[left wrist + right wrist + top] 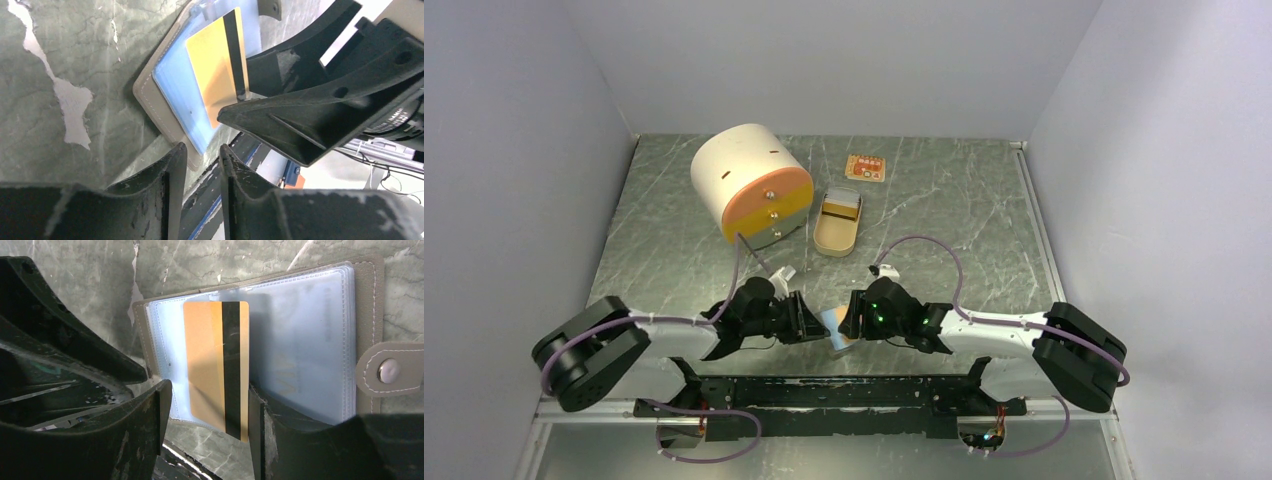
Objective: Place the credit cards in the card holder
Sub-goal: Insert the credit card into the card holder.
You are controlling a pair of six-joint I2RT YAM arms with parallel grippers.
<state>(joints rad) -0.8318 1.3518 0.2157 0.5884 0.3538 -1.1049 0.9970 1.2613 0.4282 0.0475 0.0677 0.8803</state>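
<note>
Now mid-insertion, by look of it. Holder (310, 340) open, sleeves up, lower centre of top view, between grippers at table's (944, 200) near edge. Gold card (210, 365) lies lengthwise over left sleeves, lower end past holder edge. Right gripper (210, 390) fingers spread card-width, flanking card to steer it into pocket; real pinch on edges, cannot tell. Left gripper (202, 147) nearly closed, thin slit, empty, tips at holder corner, placed to brace it against sliding.

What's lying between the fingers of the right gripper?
In the right wrist view, the gold-orange card, black stripe up, lies between the fingers of the right gripper, on the clear sleeves of the open card holder.
</note>
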